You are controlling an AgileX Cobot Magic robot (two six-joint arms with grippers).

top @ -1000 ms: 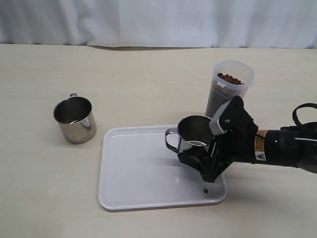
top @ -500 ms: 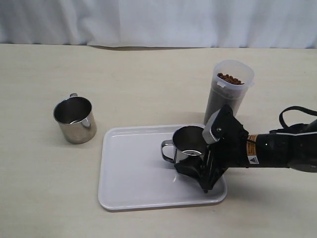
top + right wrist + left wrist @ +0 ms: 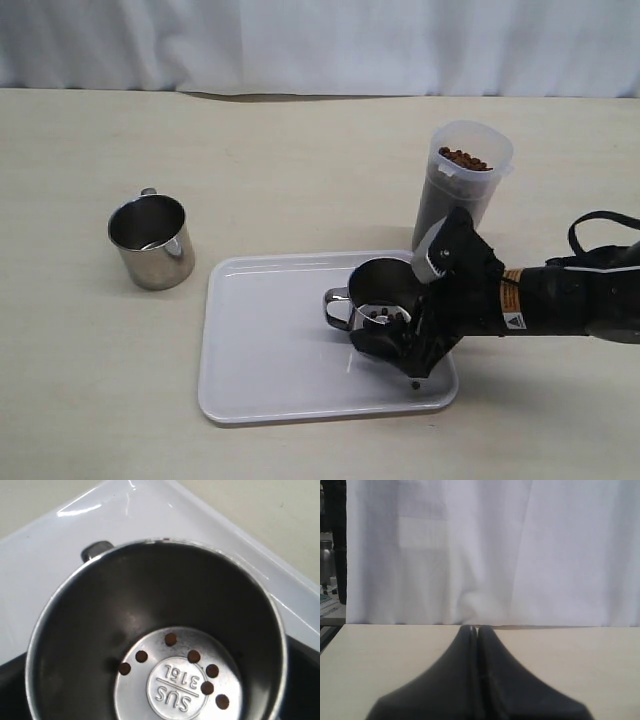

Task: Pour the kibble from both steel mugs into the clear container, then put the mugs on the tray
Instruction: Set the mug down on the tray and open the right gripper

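One steel mug [image 3: 382,290] stands upright over the right part of the white tray [image 3: 270,350], handle to the left. My right gripper [image 3: 400,338] is part open around it from the right. In the right wrist view several loose kibble pellets [image 3: 193,656] lie on this mug's [image 3: 100,605] bottom; dark fingers [image 3: 306,680] show beside it. The other steel mug [image 3: 151,240] stands on the table at the left, away from both grippers. Behind the tray, the clear container [image 3: 462,185] holds kibble [image 3: 464,158] almost to its rim. My left gripper [image 3: 478,628] is shut on nothing, facing a white curtain.
A single stray pellet [image 3: 415,384] lies on the tray near its front right corner. The tray's rim [image 3: 280,580] runs close past the right mug. A white curtain [image 3: 320,45] closes off the far edge of the table.
The right gripper has lowered the mug toward the tray and shifted it slightly left and forward. Pellets now show inside the mug. The left mug and container have not moved.
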